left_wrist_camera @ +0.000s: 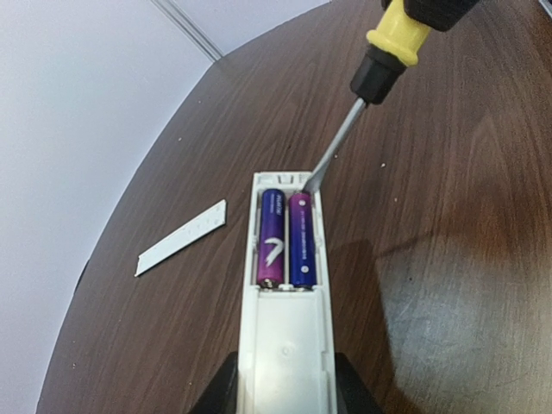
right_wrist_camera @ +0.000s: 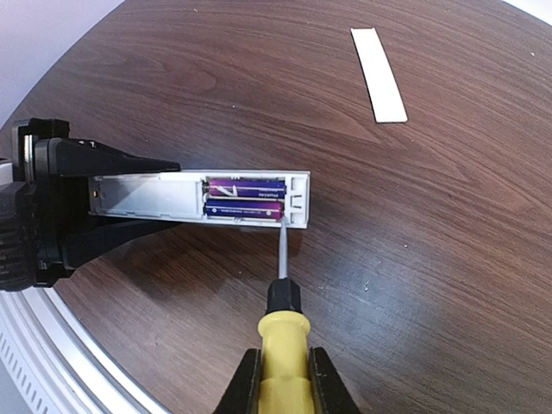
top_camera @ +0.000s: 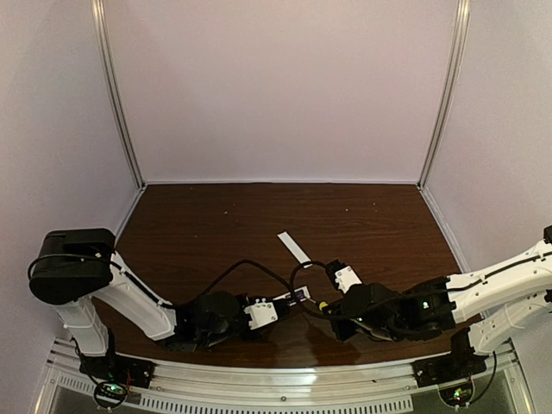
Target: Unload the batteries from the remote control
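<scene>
The remote control is held above the table, recess up, with the left gripper clamped across its long sides at the closed end. The two batteries sit side by side at the other end. The right gripper grasps the yellow handle of the screwdriver, blade at the recess end, perhaps touching one cell. The cover strip lies well apart. The remote looks light, stiff and apt to slide, so the side grip suits it. The cells are probably small, hard, smooth and held snug; they are best levered up at one end, and they may roll once free
</scene>
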You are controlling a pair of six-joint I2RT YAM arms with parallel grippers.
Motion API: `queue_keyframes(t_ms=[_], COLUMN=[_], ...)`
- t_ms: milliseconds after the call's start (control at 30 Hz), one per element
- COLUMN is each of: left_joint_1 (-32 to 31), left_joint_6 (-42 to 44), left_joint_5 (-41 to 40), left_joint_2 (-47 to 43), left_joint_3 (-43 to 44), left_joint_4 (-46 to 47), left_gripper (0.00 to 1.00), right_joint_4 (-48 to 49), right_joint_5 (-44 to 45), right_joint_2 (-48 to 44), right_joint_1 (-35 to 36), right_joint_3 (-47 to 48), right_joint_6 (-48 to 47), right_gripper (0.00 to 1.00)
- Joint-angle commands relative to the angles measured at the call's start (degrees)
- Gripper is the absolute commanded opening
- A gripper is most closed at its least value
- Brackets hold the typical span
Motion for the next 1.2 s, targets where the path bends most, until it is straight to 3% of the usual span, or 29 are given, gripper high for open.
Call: queue_keyframes(t_ms=[0,633,1167], left_joint_1=[-0.09,-0.09,-0.09], left_joint_6=[-0.02,-0.02,-0.06], left_joint_5=[-0.82,0.05,0.02], left_joint_2=[0.55,0.51,0.51], left_joint_3=[1.09,1.19,1.22], left_joint_4=[4.23,3.89,3.80], left_gripper=[0.00,0.00,0.00], right_joint_4=[-1.78,-1.30,1.81], right_joint_5=[2.79,5.29,2.21], right_joint_2=[-0.47,-0.01,1.97], right_joint_1=[0.35,0.38,0.36], right_joint_3=[1.61,2.52,2.54], right_joint_6=[1.08,0.88,-0.35], right_gripper=[0.00,0.00,0.00])
